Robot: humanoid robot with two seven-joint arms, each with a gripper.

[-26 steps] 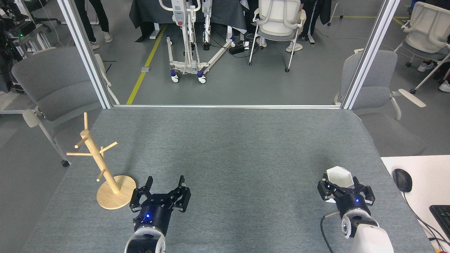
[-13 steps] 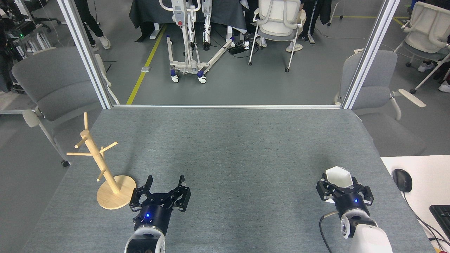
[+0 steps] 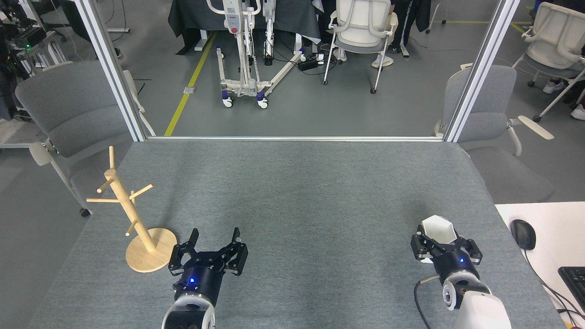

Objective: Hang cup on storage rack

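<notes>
The small white faceted cup [image 3: 438, 228] is at the near right of the grey table, mouth up. My right gripper [image 3: 441, 243] holds it from the near side, its black fingers closed against the cup's lower body. The handle is hidden. The storage rack [image 3: 122, 199], a slanted light wooden post with thin pegs on a round base, stands at the near left edge of the table. My left gripper [image 3: 215, 231] sits open just right of the rack's base, with nothing between its fingers.
The grey felt table [image 3: 297, 183] ends at a metal frame rail at the back. A white desk with a black mouse [image 3: 523, 234] and a keyboard corner [image 3: 575, 278] adjoins the right side. Grey chairs stand beyond both side edges.
My right gripper and the cup have shifted slightly left together. The left arm and the rack have not moved.
</notes>
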